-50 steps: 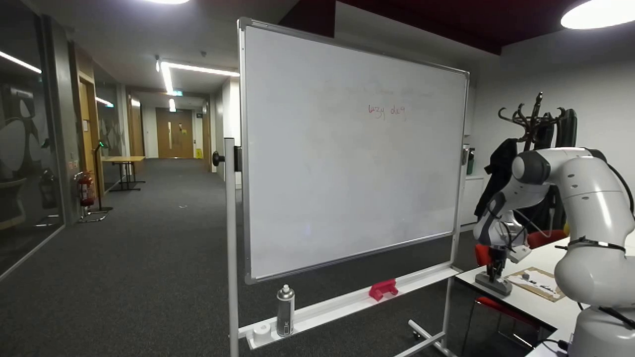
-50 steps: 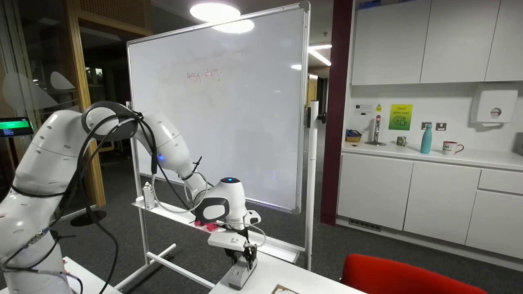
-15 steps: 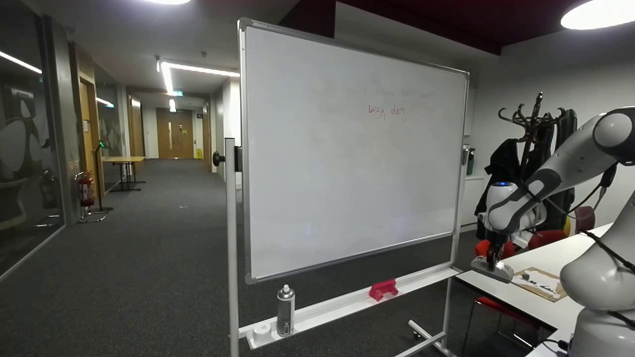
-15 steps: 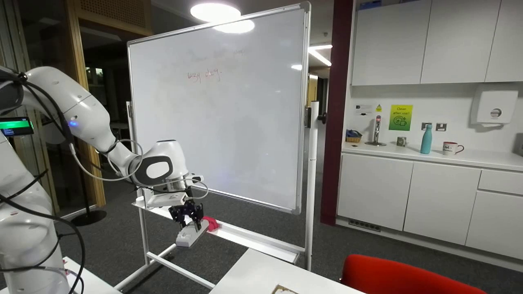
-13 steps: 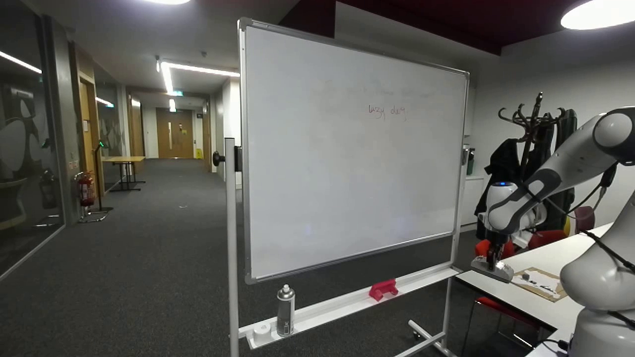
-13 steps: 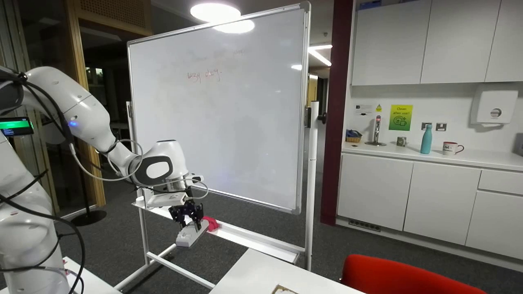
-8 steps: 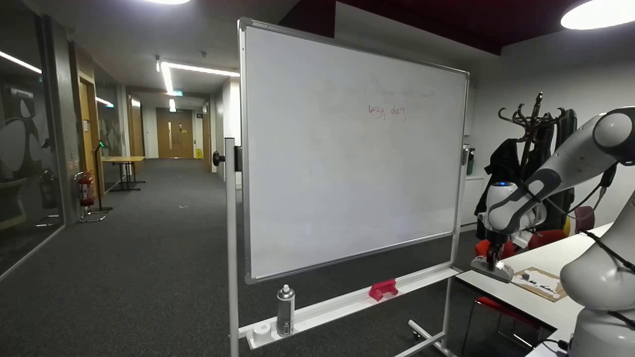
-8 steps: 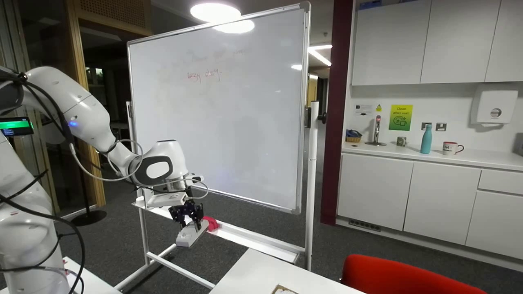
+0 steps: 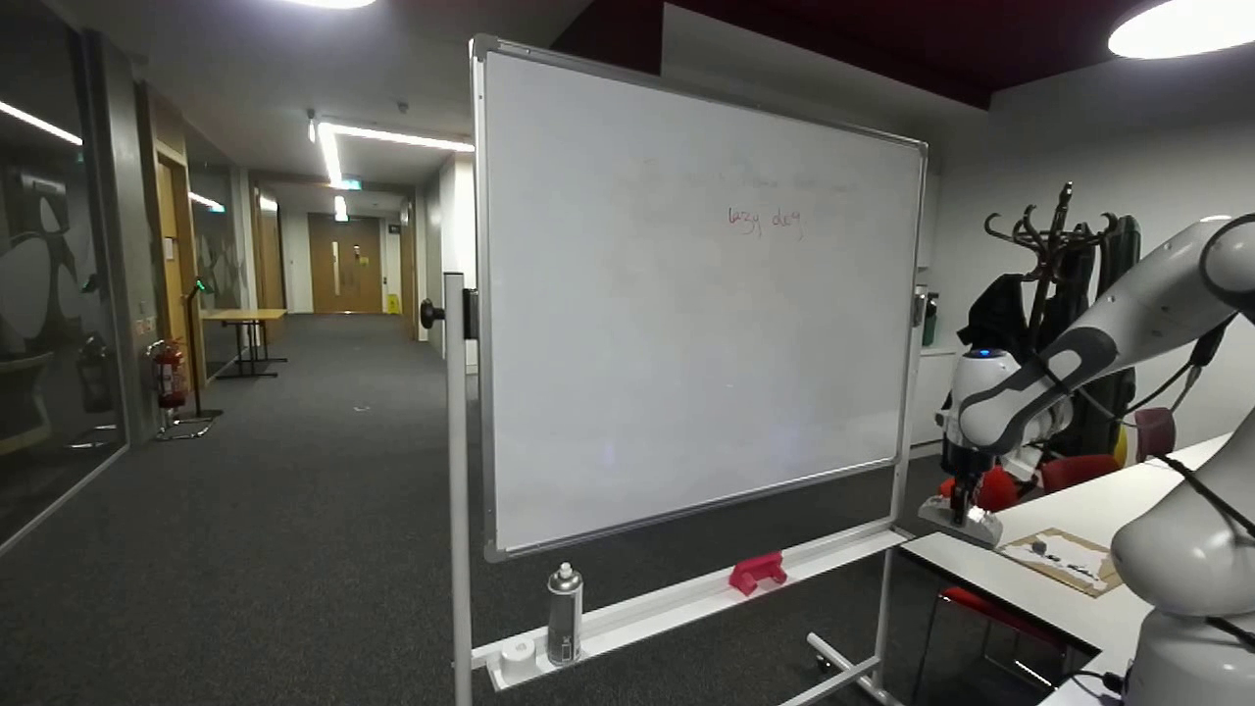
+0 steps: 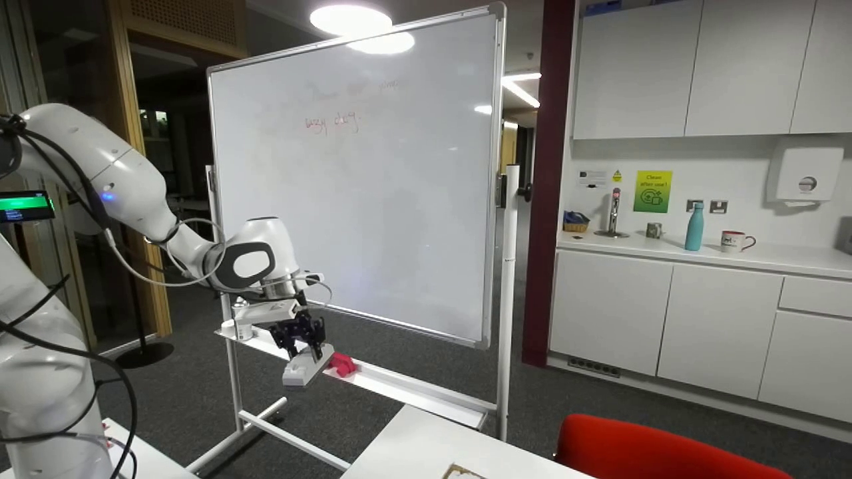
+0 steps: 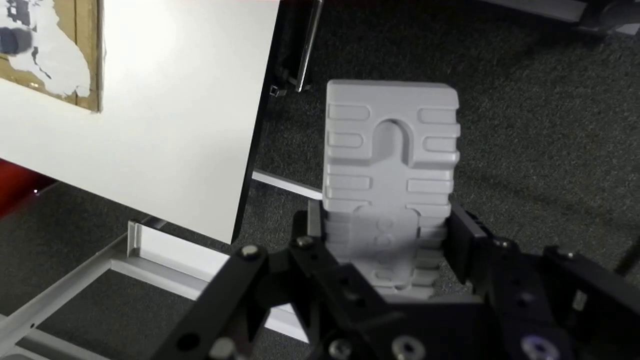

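The white table (image 11: 185,130) bears torn cardboard (image 11: 60,60), lying flat, set back from the table's edge. The tray (image 9: 667,615) of the stand (image 9: 456,471) carries an upright can (image 9: 565,618), a small round white thing (image 9: 518,659) just beside it and, well apart, a red piece (image 9: 758,574). On the counter (image 10: 805,255) are a basket (image 10: 576,227), cup (image 10: 653,230), bottle (image 10: 694,227) and mug (image 10: 733,241). The dark floor (image 9: 294,549) holds the stand and a far table (image 9: 242,315).

In both exterior views the white arm (image 10: 136,179) slopes down from its raised elbow (image 9: 1233,260) to the wrist (image 10: 271,241), below which the black gripper (image 11: 386,232) points downward, its two fingers (image 11: 464,240) set apart in a clamping grip
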You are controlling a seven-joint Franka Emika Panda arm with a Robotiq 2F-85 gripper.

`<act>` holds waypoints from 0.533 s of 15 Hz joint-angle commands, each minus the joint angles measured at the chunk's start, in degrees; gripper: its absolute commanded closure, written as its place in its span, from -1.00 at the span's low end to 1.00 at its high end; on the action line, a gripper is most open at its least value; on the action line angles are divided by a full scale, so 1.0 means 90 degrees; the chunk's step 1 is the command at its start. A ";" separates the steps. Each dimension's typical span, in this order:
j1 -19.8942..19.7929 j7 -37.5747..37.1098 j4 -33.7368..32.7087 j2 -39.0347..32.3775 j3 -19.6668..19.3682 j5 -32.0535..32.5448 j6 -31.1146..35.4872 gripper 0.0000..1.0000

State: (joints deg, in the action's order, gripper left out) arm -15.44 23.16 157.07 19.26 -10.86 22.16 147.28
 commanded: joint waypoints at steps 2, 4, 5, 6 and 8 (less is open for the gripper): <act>0.0446 -0.0360 0.0301 0.1637 0.0354 -0.0210 -0.1055 0.33; 0.0640 -0.0488 0.0122 0.1999 0.0544 -0.0286 -0.1689 0.33; 0.0727 -0.0553 -0.0019 0.2054 0.0634 -0.0300 -0.2025 0.33; 0.0739 -0.0734 -0.0206 0.1993 0.0801 -0.0200 -0.2401 0.33; 0.0780 -0.0993 -0.0534 0.1767 0.1023 -0.0061 -0.3075 0.33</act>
State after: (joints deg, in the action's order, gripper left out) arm -9.19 17.48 156.49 36.95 -4.25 20.59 127.19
